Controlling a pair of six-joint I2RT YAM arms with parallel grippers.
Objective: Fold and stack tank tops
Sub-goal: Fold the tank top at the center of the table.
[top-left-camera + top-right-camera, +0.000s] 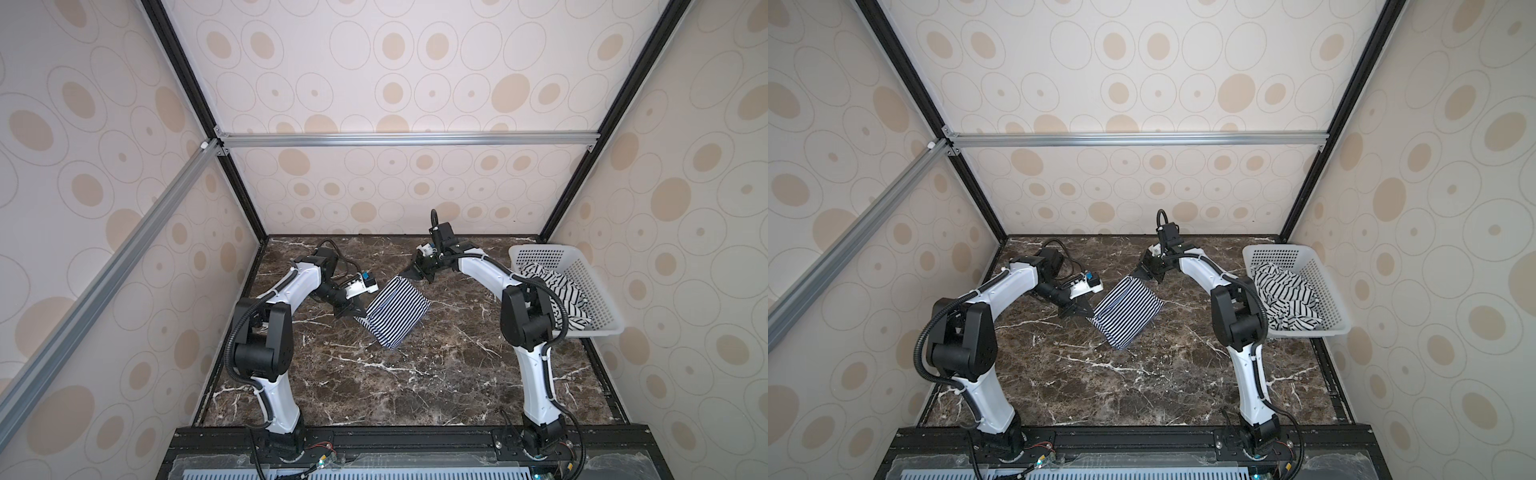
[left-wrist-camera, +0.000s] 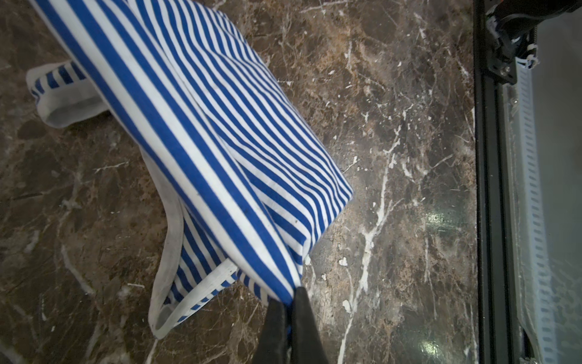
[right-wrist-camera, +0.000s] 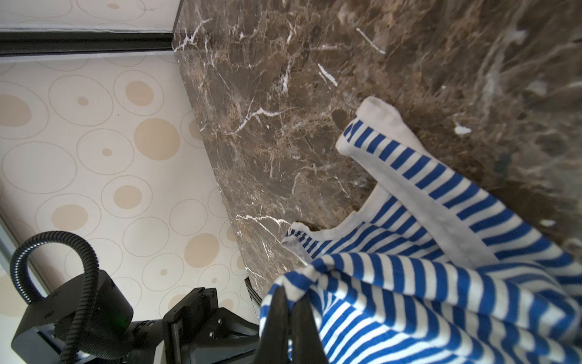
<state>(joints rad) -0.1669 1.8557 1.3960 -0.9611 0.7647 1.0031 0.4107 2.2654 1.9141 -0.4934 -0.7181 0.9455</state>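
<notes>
Black fingers (image 2: 274, 331) of the left end effector (image 2: 289, 299) crowd the near edge of the left wrist view, pinched tight together on a corner of the fine-striped tank top (image 2: 220, 141); the cloth runs away from them in narrow blue and white stripes, doubled over on itself, with white-trimmed strap loops lying on the brown marbled tabletop (image 2: 393, 126); in the right wrist view the right end effector (image 3: 291, 299) is likewise clamped on a bunched edge of the same top, whose trimmed straps trail down onto the tabletop; in a top view the garment (image 1: 395, 311) hangs as a slanted rectangle at mid-tabletop, between the left end effector (image 1: 360, 311) at its left corner and the right end effector (image 1: 409, 272) at its far corner; there the stripes read dark navy, and its lowest corner sits down near the surface; well apart to the right, a second tank top (image 1: 552, 291), white with wider black stripes, lies crumpled in a white perforated basket (image 1: 540, 253) at the tabletop's right edge, partly behind the right arm (image 1: 523, 316).
</notes>
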